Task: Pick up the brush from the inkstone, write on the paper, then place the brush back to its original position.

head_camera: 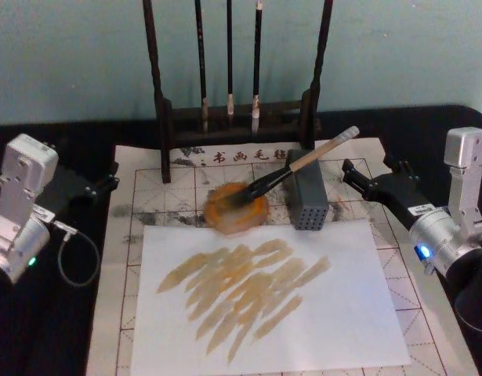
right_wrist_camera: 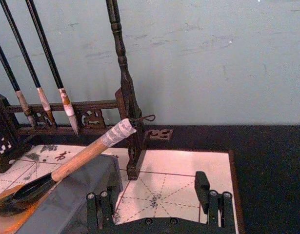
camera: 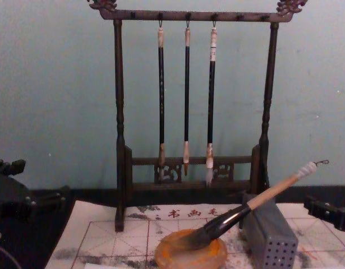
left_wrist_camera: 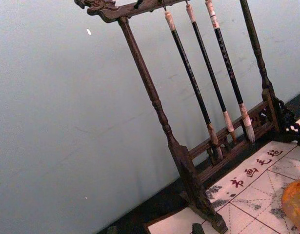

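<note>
Where both tools flank: brush [head_camera: 303,163] on inkstone [head_camera: 237,210].

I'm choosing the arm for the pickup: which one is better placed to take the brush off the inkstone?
Probably right. The brush handle slants toward the right gripper, open just beside its end cap; the left gripper sits across the paper.

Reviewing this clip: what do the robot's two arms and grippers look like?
Both arms have silver-white boxy and cylindrical housings. The left gripper and right gripper are black. The left arm carries a green light and a looping grey cable; the right arm shows a blue light and a small white label.
</note>
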`<move>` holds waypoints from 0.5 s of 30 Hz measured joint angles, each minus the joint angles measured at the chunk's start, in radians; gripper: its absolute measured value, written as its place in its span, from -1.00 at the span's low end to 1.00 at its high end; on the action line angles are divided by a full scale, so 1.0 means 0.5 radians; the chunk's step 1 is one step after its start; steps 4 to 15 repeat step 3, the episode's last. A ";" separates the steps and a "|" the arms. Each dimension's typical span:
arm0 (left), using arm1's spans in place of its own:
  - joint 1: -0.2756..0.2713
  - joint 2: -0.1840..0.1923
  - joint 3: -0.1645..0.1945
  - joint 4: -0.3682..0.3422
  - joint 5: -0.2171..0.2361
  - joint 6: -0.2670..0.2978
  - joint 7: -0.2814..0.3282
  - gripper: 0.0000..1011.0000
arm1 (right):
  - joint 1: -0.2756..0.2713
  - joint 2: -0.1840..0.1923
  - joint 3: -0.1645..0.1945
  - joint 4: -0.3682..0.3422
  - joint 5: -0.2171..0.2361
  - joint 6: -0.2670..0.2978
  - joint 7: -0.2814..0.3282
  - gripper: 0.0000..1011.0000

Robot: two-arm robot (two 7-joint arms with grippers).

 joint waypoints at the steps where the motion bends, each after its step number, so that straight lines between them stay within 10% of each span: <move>1: 0.000 0.000 0.000 0.000 0.000 0.000 0.000 0.98 | 0.000 0.000 0.000 0.000 0.000 0.000 0.000 0.98; 15: 0.000 0.000 0.000 0.000 0.000 0.000 0.000 0.98 | 0.000 0.000 0.000 0.000 0.000 0.000 0.000 0.98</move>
